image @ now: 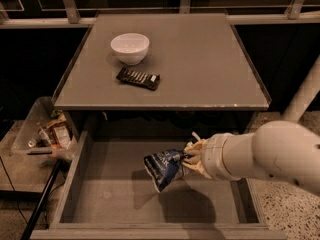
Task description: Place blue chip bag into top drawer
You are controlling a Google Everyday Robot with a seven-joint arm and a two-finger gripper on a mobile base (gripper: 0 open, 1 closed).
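One gripper (190,157) reaches in from the right, fingers clamped on the blue chip bag (162,168), which hangs over the middle of the open top drawer (115,196) (its shadow falls beneath). A bowl (130,47) and a dark wrapper (138,78) sit on the table (205,59).

Over the matt grey top drawer (107,196), the smooth, pale plastic gripper (192,156) pinches the crinkled, glossy foil blue chip bag (162,168); the white bowl (130,46) looks glazed.
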